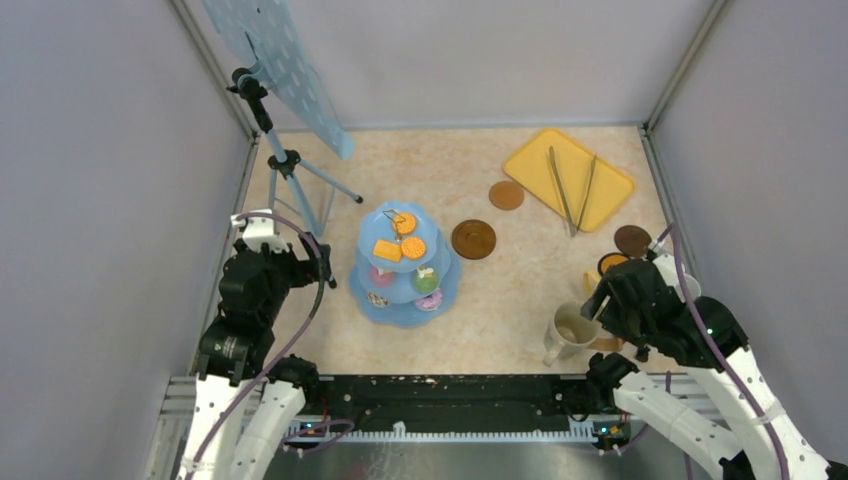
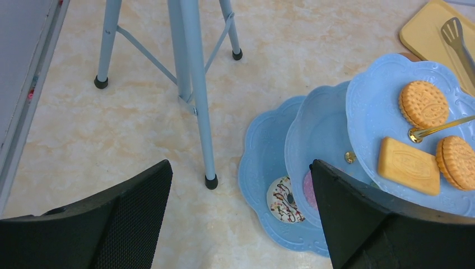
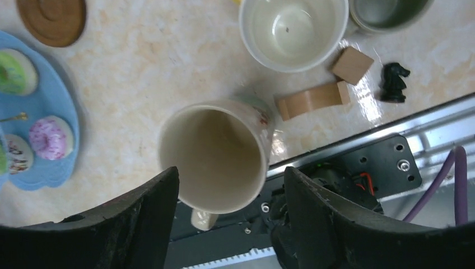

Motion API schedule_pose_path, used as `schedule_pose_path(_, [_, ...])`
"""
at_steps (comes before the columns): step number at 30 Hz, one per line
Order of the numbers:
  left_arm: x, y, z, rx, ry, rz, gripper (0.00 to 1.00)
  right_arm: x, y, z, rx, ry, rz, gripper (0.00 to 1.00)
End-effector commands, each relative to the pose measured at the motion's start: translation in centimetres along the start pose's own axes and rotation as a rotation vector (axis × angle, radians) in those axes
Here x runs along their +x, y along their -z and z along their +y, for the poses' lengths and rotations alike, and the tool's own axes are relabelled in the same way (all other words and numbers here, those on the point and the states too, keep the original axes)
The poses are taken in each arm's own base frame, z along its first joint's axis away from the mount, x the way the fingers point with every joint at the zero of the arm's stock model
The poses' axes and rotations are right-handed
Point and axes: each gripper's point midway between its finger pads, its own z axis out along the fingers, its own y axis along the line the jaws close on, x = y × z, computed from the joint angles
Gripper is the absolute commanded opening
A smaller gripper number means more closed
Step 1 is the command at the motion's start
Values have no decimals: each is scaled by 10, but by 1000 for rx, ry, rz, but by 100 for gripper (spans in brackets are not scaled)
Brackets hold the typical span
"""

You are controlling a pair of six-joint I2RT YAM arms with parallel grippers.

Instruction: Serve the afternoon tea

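The big beige mug (image 1: 572,328) (image 3: 215,162) stands empty near the table's front edge, its handle toward the arms. My right gripper (image 1: 600,305) (image 3: 229,179) is open, one finger on each side of the mug's rim, with a gap at the right finger. A small white mug (image 3: 291,31) and a grey mug (image 3: 386,11) stand just beyond. A blue tiered stand (image 1: 400,318) (image 2: 255,151) carries orange biscuits (image 1: 405,240) (image 2: 423,103) and donuts (image 3: 50,137) (image 2: 283,199). My left gripper (image 1: 325,262) (image 2: 241,174) is open and empty beside the stand's left rim.
Brown coasters (image 1: 473,239) (image 1: 506,195) (image 1: 632,240) lie between the stand and a yellow tray (image 1: 530,160) holding metal tongs (image 1: 570,185). Wooden blocks (image 3: 311,100) and a black chess knight (image 3: 394,81) lie by the mugs. A tripod (image 1: 285,165) (image 2: 193,84) stands at the back left.
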Motion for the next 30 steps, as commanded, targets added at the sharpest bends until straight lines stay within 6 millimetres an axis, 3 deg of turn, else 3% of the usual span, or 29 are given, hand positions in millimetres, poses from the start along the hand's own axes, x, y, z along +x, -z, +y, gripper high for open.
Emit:
schedule_pose_path(1, [-15, 3, -4, 15, 6, -58, 99, 31, -11, -21, 78, -24, 92, 67])
schedule_pose_path(2, [-15, 3, -4, 13, 7, -59, 99, 31, -17, -23, 95, -26, 78, 58])
schedule_pose_path(3, [-16, 4, -3, 12, 8, -62, 99, 29, -21, -24, 100, -26, 63, 56])
schedule_pose_path(14, [-16, 5, -3, 8, 11, -62, 99, 52, -59, -8, 102, -18, 132, 49])
schedule_pose_path(20, [-15, 3, -2, 1, 11, -55, 99, 62, -67, -5, 116, -37, 174, 18])
schedule_pose_path(23, [-14, 2, -2, 3, 8, -48, 99, 49, -57, -2, 110, -31, 138, 3])
schedule_pose_path(25, [-14, 0, -3, 7, 5, -46, 99, 32, -49, 8, 82, -12, 100, 0])
schedule_pose_path(27, [-13, -1, -3, 6, 4, -40, 99, 11, -42, 29, 31, 21, 59, 0])
schedule_pose_path(30, [-12, -1, -2, 0, 4, -38, 99, -25, -41, 77, -81, 127, -21, 0])
